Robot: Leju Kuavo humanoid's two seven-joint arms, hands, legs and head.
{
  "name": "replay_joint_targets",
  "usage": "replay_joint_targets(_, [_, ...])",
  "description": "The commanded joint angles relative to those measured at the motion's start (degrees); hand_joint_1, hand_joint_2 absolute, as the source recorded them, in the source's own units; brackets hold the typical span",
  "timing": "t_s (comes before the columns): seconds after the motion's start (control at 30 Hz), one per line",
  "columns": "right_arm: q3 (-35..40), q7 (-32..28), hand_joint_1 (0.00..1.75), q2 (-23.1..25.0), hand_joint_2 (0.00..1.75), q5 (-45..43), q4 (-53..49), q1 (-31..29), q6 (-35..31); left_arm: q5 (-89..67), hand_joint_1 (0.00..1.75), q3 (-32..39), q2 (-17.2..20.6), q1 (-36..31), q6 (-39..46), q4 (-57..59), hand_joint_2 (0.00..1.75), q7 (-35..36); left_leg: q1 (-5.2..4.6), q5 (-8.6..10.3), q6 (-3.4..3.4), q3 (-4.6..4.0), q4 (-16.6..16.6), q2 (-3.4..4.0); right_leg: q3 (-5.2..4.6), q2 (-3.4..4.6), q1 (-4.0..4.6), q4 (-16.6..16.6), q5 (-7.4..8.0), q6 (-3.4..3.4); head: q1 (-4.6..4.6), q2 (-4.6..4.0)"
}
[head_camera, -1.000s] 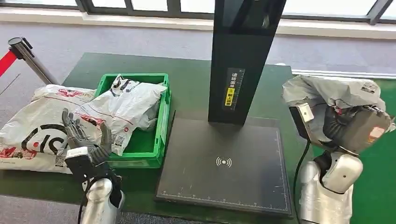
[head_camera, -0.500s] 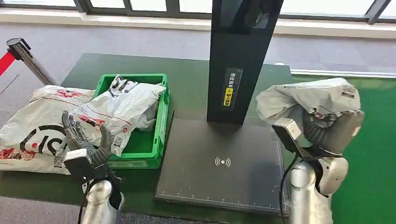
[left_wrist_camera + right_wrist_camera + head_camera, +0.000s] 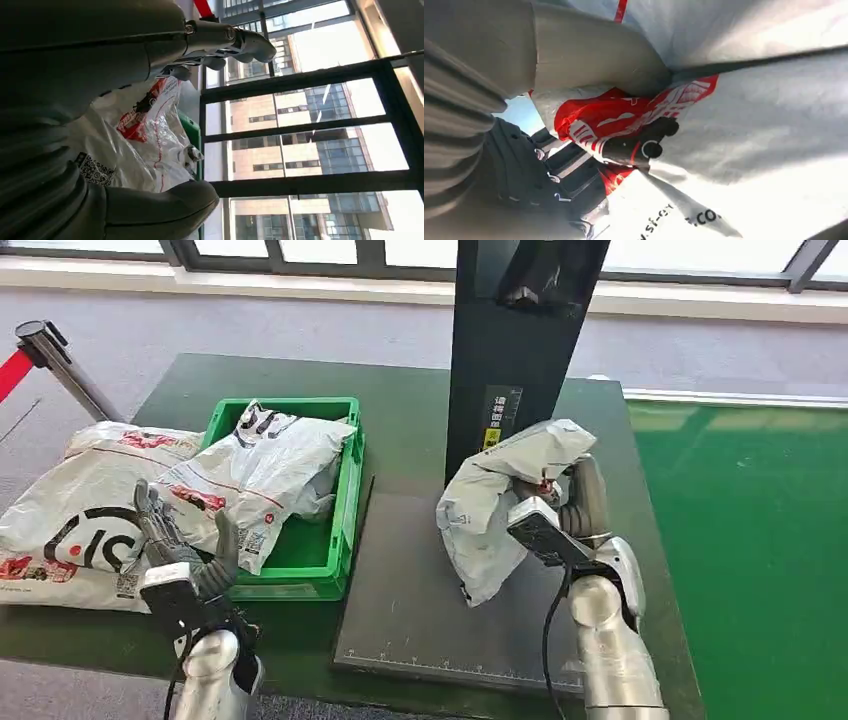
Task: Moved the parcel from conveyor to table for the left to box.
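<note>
Fingers [image 3: 639, 145] of the right hand [image 3: 580, 505] are clamping a crumpled grey parcel [image 3: 495, 505], the thumb and dark fingers pressing into its red-printed plastic in the right wrist view. That hand is holding the parcel over the dark scanner plate [image 3: 440, 610], right in front of the black upright column [image 3: 515, 360]; whether the parcel's lower end is touching the plate cannot be told. The plate is lying on the dark green tabletop [image 3: 400, 410].

Across the tabletop, the left hand [image 3: 180, 545] is hovering with its fingers [image 3: 235, 40] spread apart and nothing in them, just in front of a green crate [image 3: 340, 530]. A white mailer bag [image 3: 270, 470] with red print is lying in the crate and spilling over its near rim. Beside the crate, on the tabletop's left edge, a larger white bag [image 3: 70, 510] with black lettering is lying flat. A red belt barrier post [image 3: 45, 350] is standing on the grey floor beyond it.
</note>
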Motion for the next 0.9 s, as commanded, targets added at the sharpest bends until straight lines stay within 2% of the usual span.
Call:
replay_joint_targets(0.03, [1.8, 9.4, 1.75, -3.0, 1.75, 8.7, 14.7, -5.0, 0.3, -1.0, 0.00, 1.3, 0.5, -1.6, -0.4, 3.6, 1.75, 0.3, 0.00, -0.04, 0.01, 0.25, -0.1, 0.17, 0.21, 0.08, 0.03, -0.2, 0.00, -0.08, 0.00, 0.00])
replay_joint_targets(0.07, [1.5, 11.8, 0.19, -2.9, 1.75, 11.0, 16.1, -5.2, -1.3, -1.3, 0.00, 1.3, 0.4, -1.9, -0.4, 3.8, 1.75, 0.3, 0.01, -0.04, 0.01, 0.18, -0.1, 0.13, 0.16, 0.06, 0.03, -0.1, 0.00, -0.05, 0.00, 0.00])
replay_joint_targets(0.1, [1.0, 12.4, 0.00, -2.7, 0.00, 11.1, 17.2, -5.6, -1.4, -1.4, 0.00, 1.3, 0.3, -1.9, -0.5, 3.9, 1.75, 0.3, 0.01, -0.05, 0.01, 0.27, -0.1, 0.18, 0.23, 0.09, 0.04, -0.2, 0.00, -0.07, 0.00, 0.00])
replay_joint_targets(0.27, [0.0, 12.3, 0.00, -2.6, 0.00, 11.2, 18.3, -5.9, -3.1, -1.8, 0.00, 1.2, 0.0, -2.0, -0.6, 4.3, 1.75, 0.3, -0.01, -0.05, 0.02, 0.26, -0.1, 0.14, 0.20, 0.03, 0.02, -0.1, -0.02, -0.08, -0.02, 0.00])
replay_joint_targets(0.9, [-2.9, 11.9, 0.00, -3.8, 0.00, 9.7, 23.6, -7.2, -2.3, -1.9, 0.00, 1.4, -0.1, -2.2, -1.0, 5.1, 1.75, 0.3, 0.00, -0.04, -0.03, 0.11, 0.0, 0.06, 0.05, 0.01, 0.01, -0.1, -0.03, -0.05, 0.00, 0.00])
